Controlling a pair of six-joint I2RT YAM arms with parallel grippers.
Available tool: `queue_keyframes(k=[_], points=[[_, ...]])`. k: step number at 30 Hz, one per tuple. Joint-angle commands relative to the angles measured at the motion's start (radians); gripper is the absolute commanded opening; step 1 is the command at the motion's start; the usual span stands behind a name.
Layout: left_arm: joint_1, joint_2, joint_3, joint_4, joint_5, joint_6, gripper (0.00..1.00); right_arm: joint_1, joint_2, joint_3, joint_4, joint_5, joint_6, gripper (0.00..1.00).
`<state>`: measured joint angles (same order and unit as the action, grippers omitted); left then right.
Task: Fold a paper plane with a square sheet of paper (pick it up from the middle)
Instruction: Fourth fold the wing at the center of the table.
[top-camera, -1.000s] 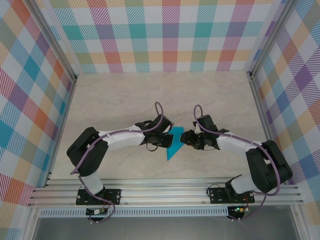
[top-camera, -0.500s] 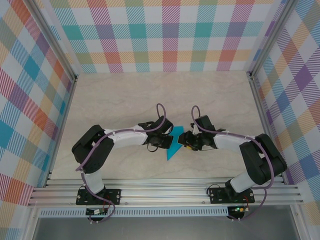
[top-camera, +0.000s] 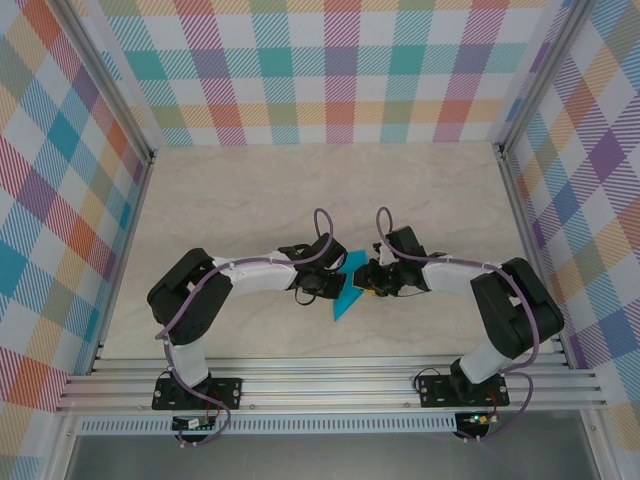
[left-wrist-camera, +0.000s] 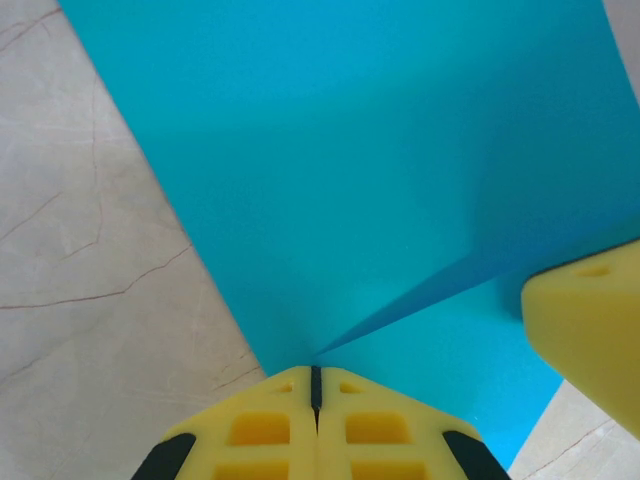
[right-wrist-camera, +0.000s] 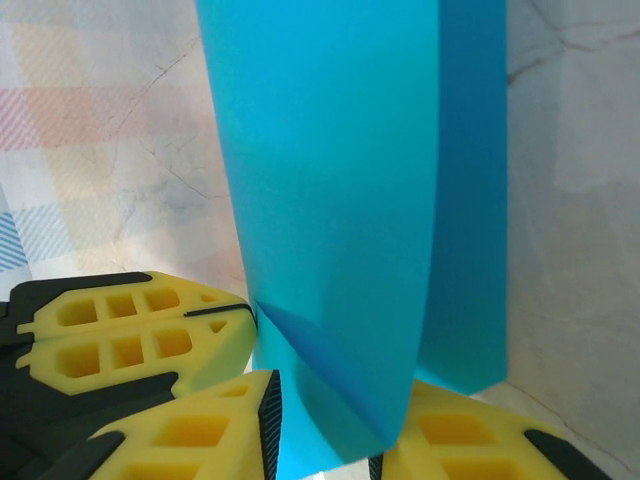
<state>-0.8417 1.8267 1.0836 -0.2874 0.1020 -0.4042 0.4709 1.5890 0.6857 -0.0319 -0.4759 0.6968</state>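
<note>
Two claws sat at teal paper (top-camera: 343, 300) near middle of table (top-camera: 250, 200); paper partly folded, one flap raised. Left claw (left-wrist-camera: 316, 372): jaws together, pinched on paper edge where crease started. Right claw (right-wrist-camera: 325, 398): jaws apart, straddling raised fold, paper between fingers (right-wrist-camera: 470, 445); pad contact unclear.

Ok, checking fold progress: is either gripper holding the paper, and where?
Yes, the left one. The left gripper, shut, meets the paper at an edge crease; the right gripper straddles its raised flap, grip unclear.
</note>
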Motion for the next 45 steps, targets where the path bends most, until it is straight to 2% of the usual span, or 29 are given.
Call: queue_keyframes(k=[1,4,7,13,21,26,34,45], points=[[0.007,-0.018,-0.014,-0.015,-0.017,-0.012,0.06,-0.003,0.027,0.035,-0.035,-0.025,-0.066,0.25],[0.008,-0.048,-0.033,-0.012,-0.028,-0.041,0.11,-0.003,0.045,0.049,-0.057,-0.025,-0.069,0.17],[0.005,-0.094,-0.076,0.019,-0.031,-0.071,0.15,-0.002,0.035,0.038,-0.039,-0.026,-0.027,0.13],[-0.015,-0.221,-0.187,0.098,-0.056,-0.097,0.24,0.004,0.02,0.01,0.003,-0.01,0.051,0.11],[-0.04,-0.328,-0.301,0.151,-0.126,-0.125,0.28,0.06,-0.006,-0.036,0.055,0.065,0.174,0.11],[-0.045,-0.348,-0.332,0.174,-0.126,-0.124,0.29,0.094,-0.069,-0.094,0.095,0.144,0.285,0.12],[-0.087,-0.373,-0.33,0.181,-0.119,-0.069,0.37,0.117,-0.118,-0.114,0.061,0.191,0.309,0.15],[-0.249,-0.279,-0.228,0.1,-0.198,0.026,0.44,0.117,-0.113,-0.105,0.062,0.178,0.296,0.17]])
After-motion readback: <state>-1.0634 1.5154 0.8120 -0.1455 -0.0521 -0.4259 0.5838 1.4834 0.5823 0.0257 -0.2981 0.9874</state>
